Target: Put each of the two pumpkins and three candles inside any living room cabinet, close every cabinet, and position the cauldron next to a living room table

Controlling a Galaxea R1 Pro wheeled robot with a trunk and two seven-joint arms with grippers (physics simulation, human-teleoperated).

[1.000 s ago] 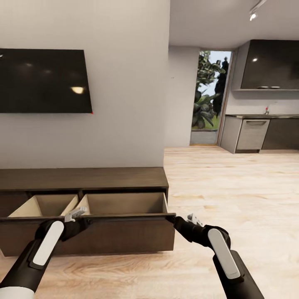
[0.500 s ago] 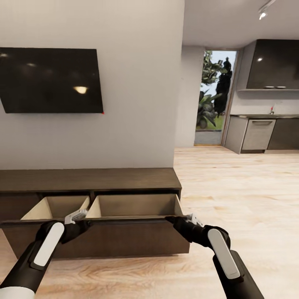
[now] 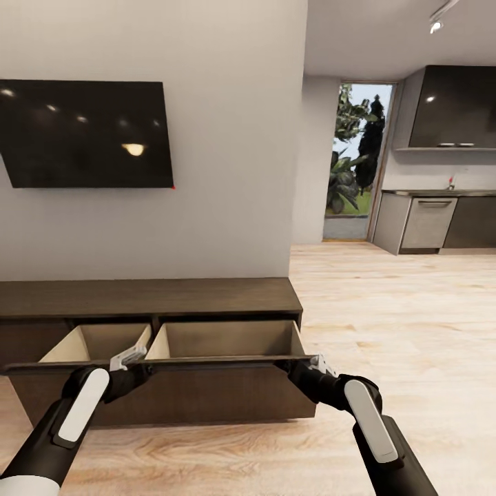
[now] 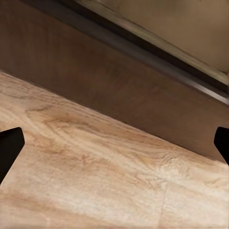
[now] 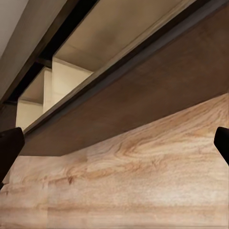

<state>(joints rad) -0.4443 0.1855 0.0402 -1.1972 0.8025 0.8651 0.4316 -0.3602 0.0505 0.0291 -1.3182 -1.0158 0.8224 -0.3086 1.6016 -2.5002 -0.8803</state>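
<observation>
The long, low dark brown cabinet [image 3: 151,296] stands against the wall, its wide front panel [image 3: 207,396] pulled out. Two pale light-wood compartments [image 3: 227,339] show behind the panel, and their floors are hidden by it. My left gripper [image 3: 127,358] rests at the panel's top edge near the divider and is open. My right gripper [image 3: 313,362] sits at the panel's right corner, also open. In the left wrist view the gripper [image 4: 114,148] spans bare floor below the dark front [image 4: 119,81]. The right wrist view has its gripper [image 5: 114,148] under that front [image 5: 157,105]. Pumpkins, candles and cauldron are out of view.
A black television [image 3: 83,134] hangs on the grey wall above the cabinet. Light wooden floor [image 3: 399,310] stretches to the right towards a glass doorway [image 3: 351,165] and dark kitchen units [image 3: 441,220].
The camera has turned slightly left, so the cabinet sits further right in the picture. Both grippers keep their places at the pulled-out front.
</observation>
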